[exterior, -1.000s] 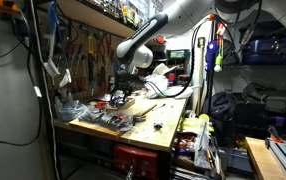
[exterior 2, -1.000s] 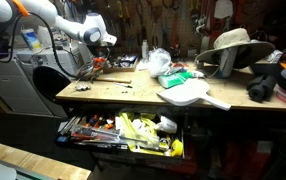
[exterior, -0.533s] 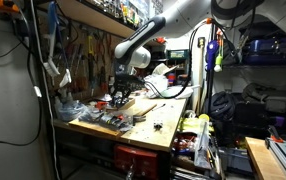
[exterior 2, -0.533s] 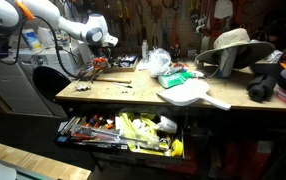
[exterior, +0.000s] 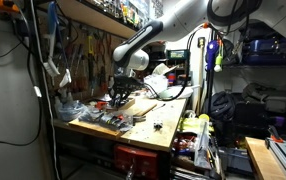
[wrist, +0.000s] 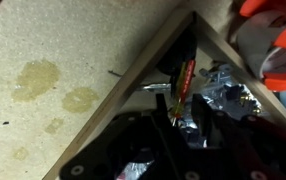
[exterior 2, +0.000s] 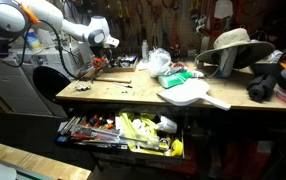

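Note:
My gripper [wrist: 180,121] hangs low over a cluttered wooden tray [wrist: 151,66] at the back corner of the workbench [exterior 2: 133,92]. A slim red-handled tool [wrist: 185,80] lies among metal parts in the tray and runs down between my two dark fingers [wrist: 161,122], which stand narrowly on either side of it. A thin gap still shows beside the tool. In both exterior views the arm reaches down to that tray, with the gripper [exterior: 120,93] [exterior 2: 101,57] just above the pile of tools.
An orange and white object [wrist: 273,40] sits beside the tray. The bench holds a hat [exterior 2: 233,45], a white flat piece [exterior 2: 195,96] and loose tools. A drawer [exterior 2: 123,130] full of tools stands pulled out below. Hand tools hang on the wall [exterior: 83,50].
The gripper has sunk slightly toward the tray and its fingers have drawn in around the red-handled tool. The rest of the bench is unchanged.

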